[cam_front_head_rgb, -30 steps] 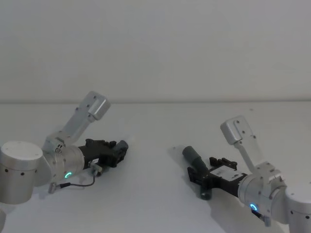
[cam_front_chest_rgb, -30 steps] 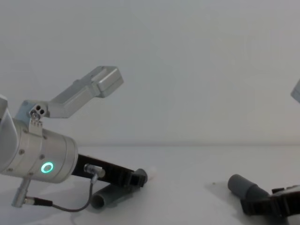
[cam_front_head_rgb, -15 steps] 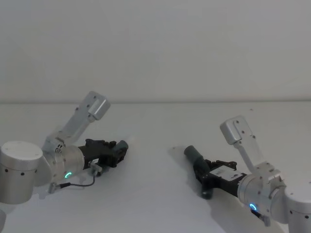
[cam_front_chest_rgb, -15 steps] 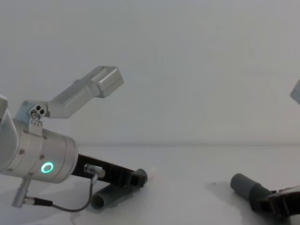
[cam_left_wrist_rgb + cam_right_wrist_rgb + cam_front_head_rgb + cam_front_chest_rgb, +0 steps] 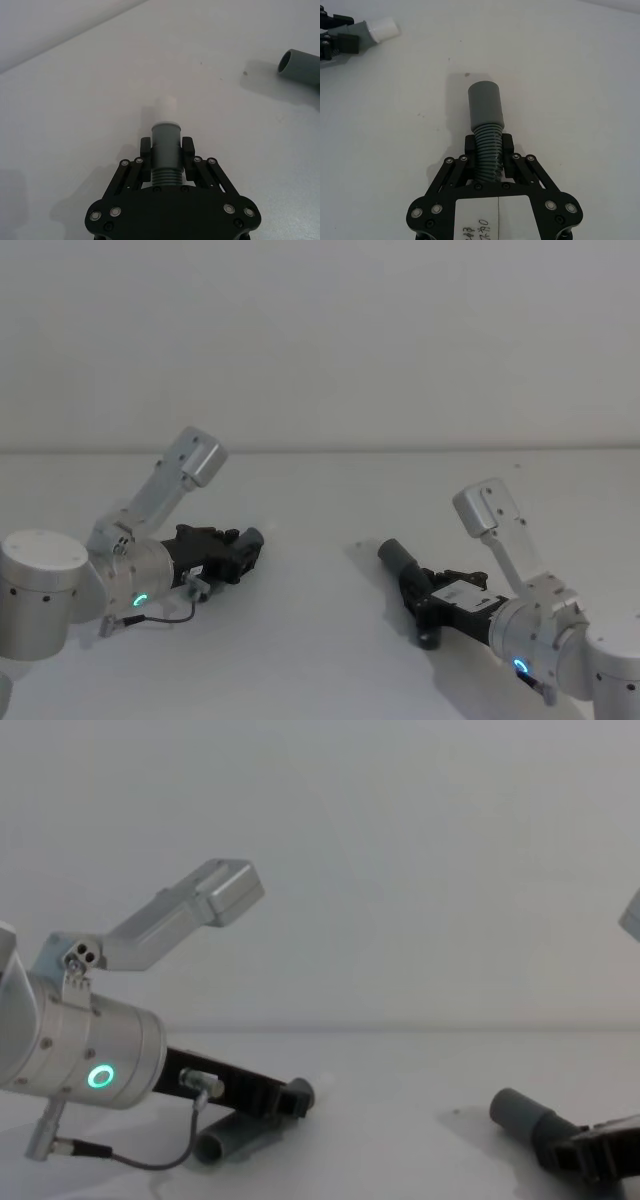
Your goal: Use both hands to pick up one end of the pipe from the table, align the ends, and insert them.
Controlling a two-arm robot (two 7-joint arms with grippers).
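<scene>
Table (image 5: 320, 500): white and flat. All positions below are taken from its centre.

Left gripper (image 5: 243, 550): left of centre, low over the surface. Jaws are narrow and clamped on the left hose (image 5: 165, 145) at the cuff.

Right gripper (image 5: 415, 592): right of centre, toward the robot, also low. Jaws are narrow and clamped on the ribbed part of the right hose (image 5: 486, 140), just behind its cuff.

Socket (image 5: 485, 105): open end of the right hose, pointing toward centre. Its shadow lies close beside it, so it is on the table or barely off it.

Tip (image 5: 165, 106): whitish end of the left hose, pointing toward centre. It is well apart from the socket.

Status: both grasps appear complete. Raising the ends, aligning tip with socket and inserting are not yet done. The two ends face roughly inward but do not look to share one axis.

Change from one second ago: the right jaws stood wider around the hose and have since closed on it. The socket has shifted slightly. Left gripper and left hose are unchanged.
</scene>
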